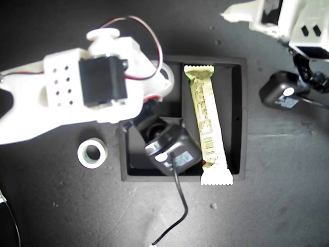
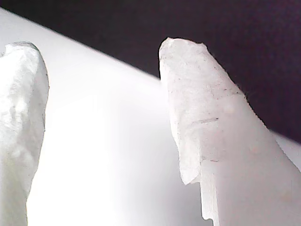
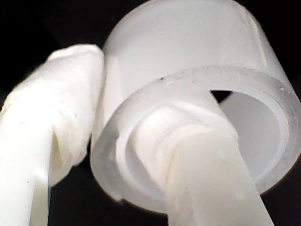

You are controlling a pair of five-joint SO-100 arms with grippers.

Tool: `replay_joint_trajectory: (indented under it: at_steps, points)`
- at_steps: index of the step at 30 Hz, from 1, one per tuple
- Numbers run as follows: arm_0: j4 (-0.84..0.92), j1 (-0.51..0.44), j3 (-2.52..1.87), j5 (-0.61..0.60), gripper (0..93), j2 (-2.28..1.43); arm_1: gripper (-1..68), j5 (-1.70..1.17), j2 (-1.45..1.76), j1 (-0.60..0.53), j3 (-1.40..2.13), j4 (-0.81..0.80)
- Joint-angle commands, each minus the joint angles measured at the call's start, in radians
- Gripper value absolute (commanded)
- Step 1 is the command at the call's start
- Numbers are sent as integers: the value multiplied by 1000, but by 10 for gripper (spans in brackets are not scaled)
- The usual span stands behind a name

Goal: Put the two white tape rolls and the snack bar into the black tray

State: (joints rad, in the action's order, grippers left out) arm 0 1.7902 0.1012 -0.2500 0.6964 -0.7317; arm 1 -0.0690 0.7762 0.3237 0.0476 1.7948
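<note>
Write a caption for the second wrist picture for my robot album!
My second claw pinches a white tape roll, one finger poking through its hole and the other outside.

The long yellow-green wrapped snack bar lies in the square black tray's long compartment, one crimped end overhanging the wall; a white ring-shaped tape roll sits on the dark counter beside the tray; a white arm reaches over the tray.

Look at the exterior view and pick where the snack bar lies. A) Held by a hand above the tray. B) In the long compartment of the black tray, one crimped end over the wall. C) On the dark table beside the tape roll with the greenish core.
B: the snack bar lies lengthwise in the black tray's long compartment, its lower crimped end overhanging the wall.
</note>
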Motion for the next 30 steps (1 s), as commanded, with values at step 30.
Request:
replay_joint_trajectory:
  at_steps: [30]
  points:
    - [44,-3,43,41,125,106,150,-28,21,-25,32,6]
